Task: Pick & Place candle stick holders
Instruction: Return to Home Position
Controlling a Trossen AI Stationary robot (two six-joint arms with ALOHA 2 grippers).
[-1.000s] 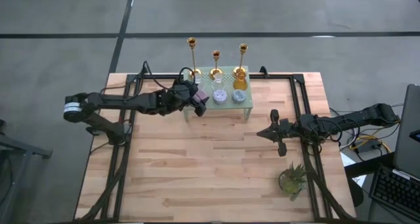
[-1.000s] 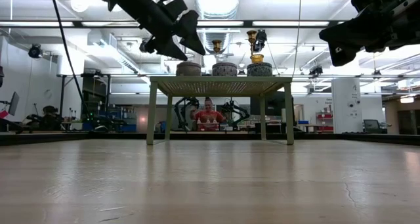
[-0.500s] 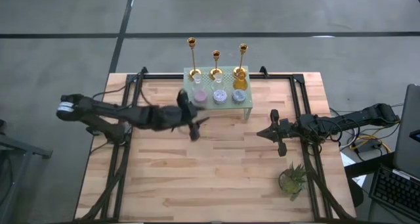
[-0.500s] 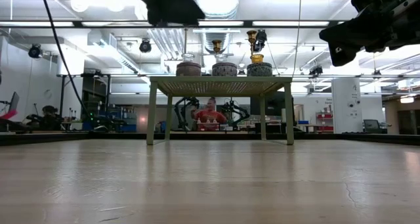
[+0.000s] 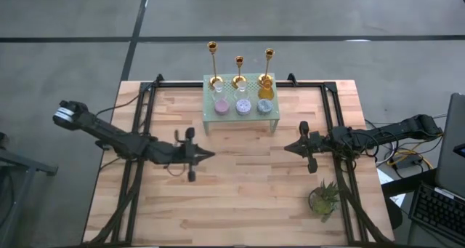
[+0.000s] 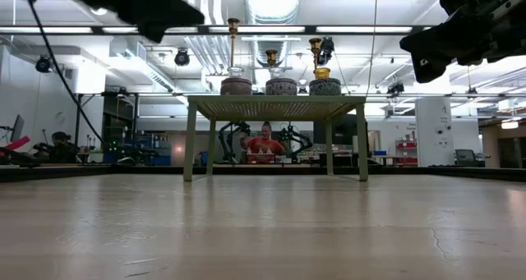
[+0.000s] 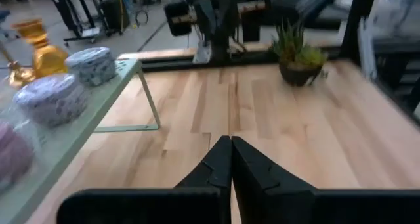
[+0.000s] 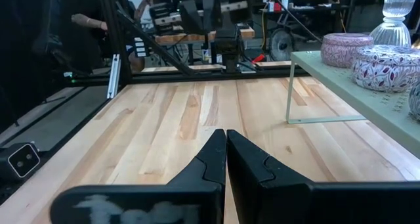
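Small green potted plant (image 5: 323,198) at near right of the light wood table (image 5: 232,204). Mid-table, left gripper (image 5: 209,154) and right gripper (image 5: 288,148) hover facing each other, well apart, fingers clenched on nothing. At the far edge, three shiny gold metal candlestick holders (image 5: 239,68) stand upright along the back of the pale green perforated shelf (image 5: 232,115), behind three small round candles (image 5: 243,106).

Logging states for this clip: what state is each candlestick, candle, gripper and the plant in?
Left candlestick: upright on the shelf, back row.
Middle candlestick: upright, back row.
Right candlestick: upright, back row.
Candles: three in the shelf's front row.
Left gripper: fingers shut, empty, above the table.
Right gripper: fingers shut, empty, above the table.
Plant: upright on the table.
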